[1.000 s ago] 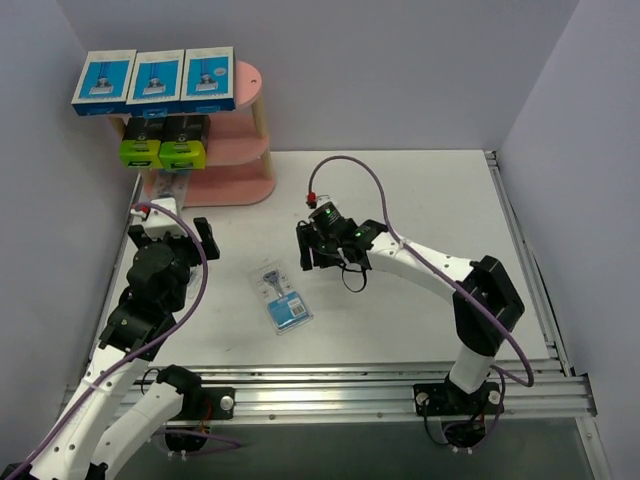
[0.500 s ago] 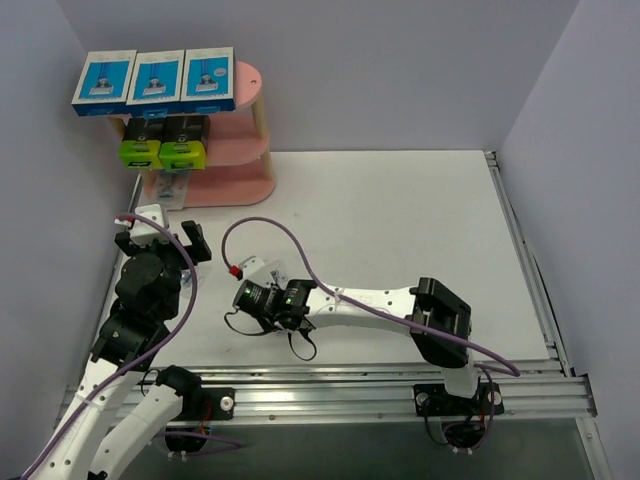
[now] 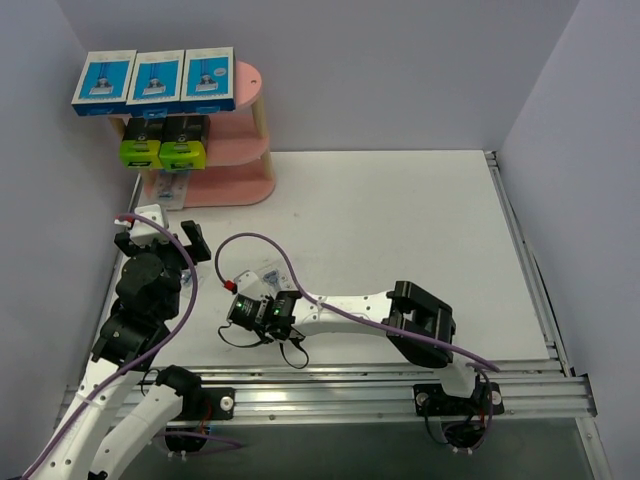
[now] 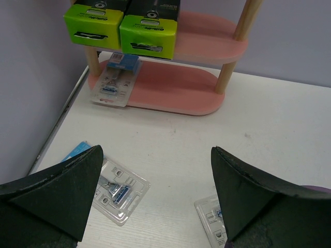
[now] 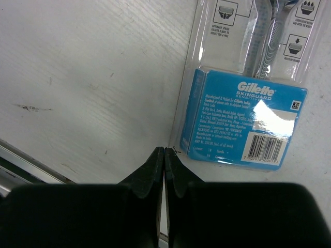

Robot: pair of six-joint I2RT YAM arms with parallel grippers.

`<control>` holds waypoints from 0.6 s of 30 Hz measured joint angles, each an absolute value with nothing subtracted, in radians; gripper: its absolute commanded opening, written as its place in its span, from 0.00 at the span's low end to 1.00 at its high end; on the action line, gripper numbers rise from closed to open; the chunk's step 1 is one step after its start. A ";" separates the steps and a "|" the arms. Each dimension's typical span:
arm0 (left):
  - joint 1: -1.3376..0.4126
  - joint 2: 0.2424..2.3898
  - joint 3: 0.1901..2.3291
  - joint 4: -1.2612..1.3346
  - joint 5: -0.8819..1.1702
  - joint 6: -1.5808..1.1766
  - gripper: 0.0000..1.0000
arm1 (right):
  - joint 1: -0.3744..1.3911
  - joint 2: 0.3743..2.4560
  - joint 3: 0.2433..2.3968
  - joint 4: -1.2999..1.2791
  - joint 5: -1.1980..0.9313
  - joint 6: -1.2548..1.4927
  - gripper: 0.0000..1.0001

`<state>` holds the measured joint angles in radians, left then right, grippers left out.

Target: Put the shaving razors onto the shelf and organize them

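- My right end effector has its fingers pressed together, tips at the lower-left edge of the clear blister razor pack with a blue card (not pinching it), near the front edge of the white desk.
- My left end effector is spread wide, with a second clear blister pack just beside its left finger.
- The pink three-tier shelf stands in the far-left corner, with open desk between it and me.
- Flat blue-and-white boxes sit on its top tier, and black boxes with lime-green ends overhang the middle board.

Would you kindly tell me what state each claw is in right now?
Left claw: open, holding nothing.
Right claw: closed, empty, tips beside the blister pack.
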<state>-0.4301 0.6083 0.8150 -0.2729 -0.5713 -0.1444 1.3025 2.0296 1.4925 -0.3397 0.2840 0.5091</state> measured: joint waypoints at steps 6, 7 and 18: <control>-0.430 0.611 0.815 -0.273 -0.571 -0.144 0.94 | 1.303 2.045 1.492 -0.316 0.280 0.509 0.00; -0.430 0.612 0.815 -0.273 -0.571 -0.144 0.94 | 1.303 2.048 1.492 -0.315 0.281 0.508 0.00; -0.430 0.619 0.815 -0.273 -0.571 -0.144 0.94 | 1.217 1.988 1.324 -0.246 0.290 0.514 0.00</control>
